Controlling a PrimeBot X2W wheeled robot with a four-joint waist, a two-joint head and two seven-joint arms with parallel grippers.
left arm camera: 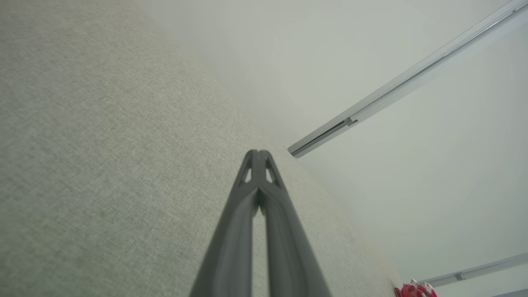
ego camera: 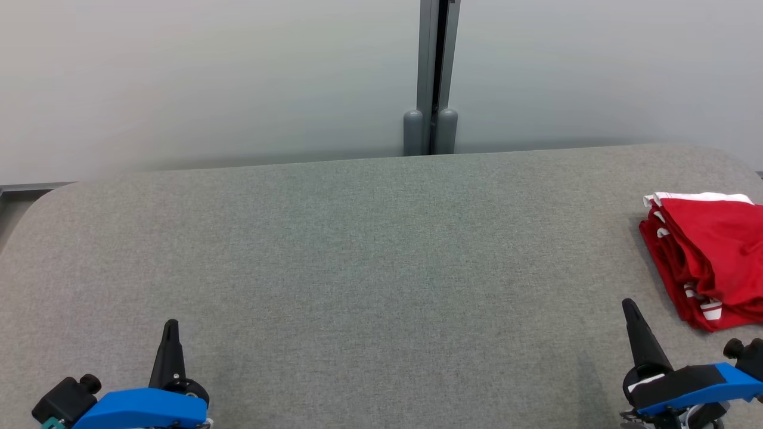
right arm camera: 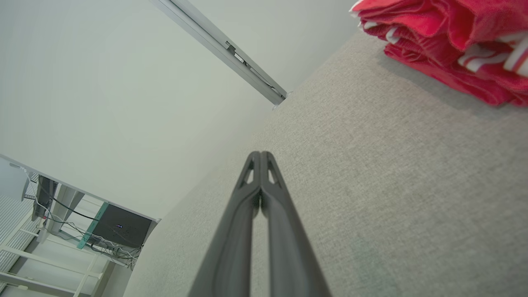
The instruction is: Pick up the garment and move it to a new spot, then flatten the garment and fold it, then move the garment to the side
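One stack of garments, red with white trim, folded; two claws; one table point(ego camera: 357, 250). Left claw point(ego camera: 170, 326): fingers pressed together, empty. Right claw point(ego camera: 629, 305): same, together, empty. Stack sits at table's right edge, ahead and right of right claw, near, not touching; well apart from left claw. Grey cloth surface between them. One grey post point(ego camera: 430, 119) behind table

Stack of garments on the table point(ego camera: 357, 250) at its right edge; right gripper point(ego camera: 629, 304) near, in front of it; left gripper point(ego camera: 171, 325) well apart at front left; post point(ego camera: 430, 131) behind the table's far edge
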